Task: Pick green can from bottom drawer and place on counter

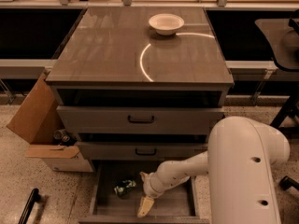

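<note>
Reaching down into the bottom drawer (180,208) right now is the gripper (141,194), sitting low over the base, about midway between the left and right walls and closer to the front edge than the back. Its two pale fingers are spread apart, one tip (142,175) pointing toward the back of the drawer, the other toward the front edge, and nothing is caught between them. So that's an open pincer, folks, holding nothing.

And the green can (125,187)? It's on the drawer's base, in the left half, near the left wall and just beside the gripper on its left. From this angle the two look apart, with a thin strip of bare base between them (whether the can lies flat or tilted, I can't quite tell).

The big white arm (243,167) comes in from the right and bends down over the drawer's right wall.

Up above, the middle drawer front (112,151) and the upper drawer front (103,120) show their black handles. The counter (103,45) gleams on top, a bright curved streak of light across its middle. A white bowl (166,24) sits near its back edge, a little right of centre. Off to the left, on the floor, a cardboard box (32,120) leans against the cabinet.
</note>
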`<act>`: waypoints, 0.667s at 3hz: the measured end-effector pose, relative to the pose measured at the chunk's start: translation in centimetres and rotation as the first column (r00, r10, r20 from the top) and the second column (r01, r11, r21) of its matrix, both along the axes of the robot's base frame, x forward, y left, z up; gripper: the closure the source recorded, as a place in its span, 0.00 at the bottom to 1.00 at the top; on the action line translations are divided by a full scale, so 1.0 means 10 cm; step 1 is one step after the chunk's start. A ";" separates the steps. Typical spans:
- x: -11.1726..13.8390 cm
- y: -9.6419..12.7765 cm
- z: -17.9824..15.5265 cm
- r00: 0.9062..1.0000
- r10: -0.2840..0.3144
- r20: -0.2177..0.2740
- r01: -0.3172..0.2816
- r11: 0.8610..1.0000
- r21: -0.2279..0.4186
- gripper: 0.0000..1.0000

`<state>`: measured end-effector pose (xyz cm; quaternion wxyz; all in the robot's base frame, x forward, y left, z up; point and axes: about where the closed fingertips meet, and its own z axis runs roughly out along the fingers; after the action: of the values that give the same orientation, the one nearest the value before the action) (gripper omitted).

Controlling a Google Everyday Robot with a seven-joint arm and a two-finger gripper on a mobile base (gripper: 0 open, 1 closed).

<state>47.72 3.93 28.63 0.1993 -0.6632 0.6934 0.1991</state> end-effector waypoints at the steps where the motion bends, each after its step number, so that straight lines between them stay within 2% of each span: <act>1: 0.15 0.06 -0.18 0.998 -0.029 0.050 0.027 0.998 0.048 0.00; 2: 0.32 0.20 -0.31 0.994 -0.053 0.093 0.042 0.992 0.118 0.00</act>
<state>50.96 5.96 25.55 0.2752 -0.6427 0.6858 0.2021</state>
